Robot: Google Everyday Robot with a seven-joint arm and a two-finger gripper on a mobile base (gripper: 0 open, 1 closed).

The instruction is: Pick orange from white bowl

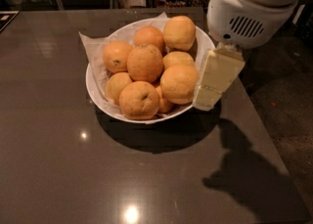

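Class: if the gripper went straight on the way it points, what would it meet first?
Likely the rim of the white bowl, else the table beside it; the gripper points down there. Depth unclear.

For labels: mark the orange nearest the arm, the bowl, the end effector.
orange (179, 83): camera view, its middle.
bowl (92, 97): camera view, left rim.
end effector (207, 99): camera view, tip, beside bowl's right rim.

Orange (179, 83): pale yellow-orange, plain skin. Fruit in front (139, 100): deeper orange w/ dark dimple. Bowl (89, 88) white, paper (92, 47) white, crinkled. Tool (208, 96) cream, at bowl's right rim. Desk (54, 159) dark grey-brown, glossy.
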